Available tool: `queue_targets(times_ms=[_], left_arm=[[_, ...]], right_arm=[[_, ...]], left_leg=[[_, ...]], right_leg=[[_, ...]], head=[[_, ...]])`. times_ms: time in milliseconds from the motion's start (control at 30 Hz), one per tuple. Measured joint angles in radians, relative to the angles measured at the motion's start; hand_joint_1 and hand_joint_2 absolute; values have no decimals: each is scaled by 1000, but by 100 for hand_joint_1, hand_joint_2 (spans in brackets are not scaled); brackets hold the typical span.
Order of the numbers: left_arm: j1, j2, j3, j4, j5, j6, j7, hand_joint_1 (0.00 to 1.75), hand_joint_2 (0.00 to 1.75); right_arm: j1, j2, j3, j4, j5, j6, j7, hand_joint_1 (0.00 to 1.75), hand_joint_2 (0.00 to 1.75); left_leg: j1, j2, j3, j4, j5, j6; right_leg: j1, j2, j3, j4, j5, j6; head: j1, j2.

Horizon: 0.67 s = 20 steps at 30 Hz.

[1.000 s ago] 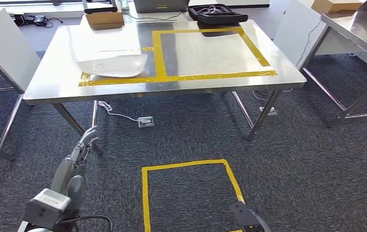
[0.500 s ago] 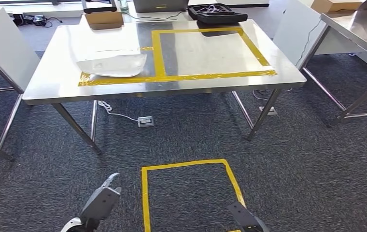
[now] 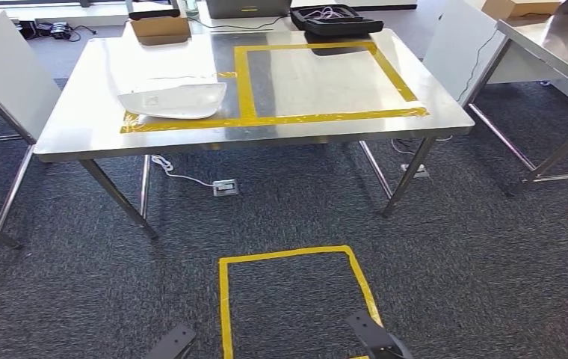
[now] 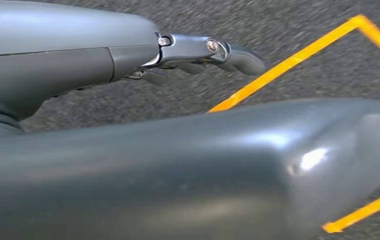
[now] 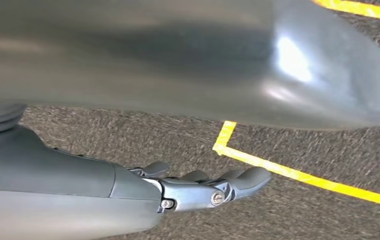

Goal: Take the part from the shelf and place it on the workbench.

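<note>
on the steel workbench [image 3: 79,134], the white curved sheet-like part [image 3: 173,99] lies released while the left hand [image 4: 198,55], fingers apparently extended and empty, has dropped to the floor-facing side, suggesting placement complete.

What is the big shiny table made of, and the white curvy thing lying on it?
The shiny silver table looks like polished metal, probably stainless steel: it mirrors the light, and its legs are thin bright bars. The white curved part looks like smooth moulded plastic with a matt sheen, though painted metal can't be ruled out.
</note>
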Motion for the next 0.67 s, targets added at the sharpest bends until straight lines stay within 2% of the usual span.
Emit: queue_targets(times_ms=[667], left_arm=[[-18,-9,1,52,-20,-10,13,0,0]], right_arm=[[-5,3,4,4,-5,-1,2,0,0]], left_leg=[[0,0,0,0,0,0]], right_leg=[[0,0,0,0,0,0]], head=[[0,0]])
